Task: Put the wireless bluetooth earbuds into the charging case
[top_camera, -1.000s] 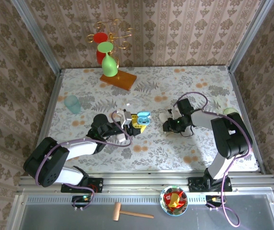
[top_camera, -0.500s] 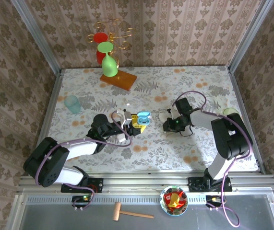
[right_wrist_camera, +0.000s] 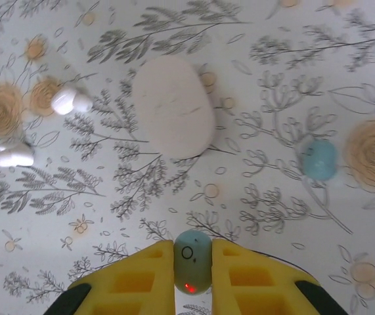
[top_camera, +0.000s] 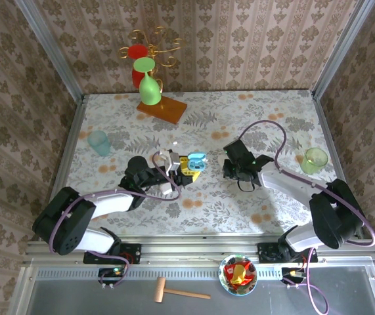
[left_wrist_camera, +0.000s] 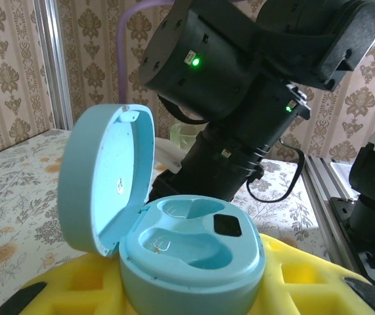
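We've got the right gripper (right_wrist_camera: 192,252) clamped on one blue bud (right_wrist_camera: 192,264). Just past it sits one white case (right_wrist_camera: 173,107), a second blue bud (right_wrist_camera: 320,159) off right, two white buds (right_wrist_camera: 69,100) off left. Our left gripper (left_wrist_camera: 188,292) grips one open blue case (left_wrist_camera: 194,252).

— Bright or dim?
— Bright, evenly lit from above; just soft shadows right of the open blue charging case (top_camera: 196,159).
— Sharp up close?
— Crisp on the case itself (left_wrist_camera: 187,252); soft behind it, slightly blurred just below it, washed out pale far right of it.
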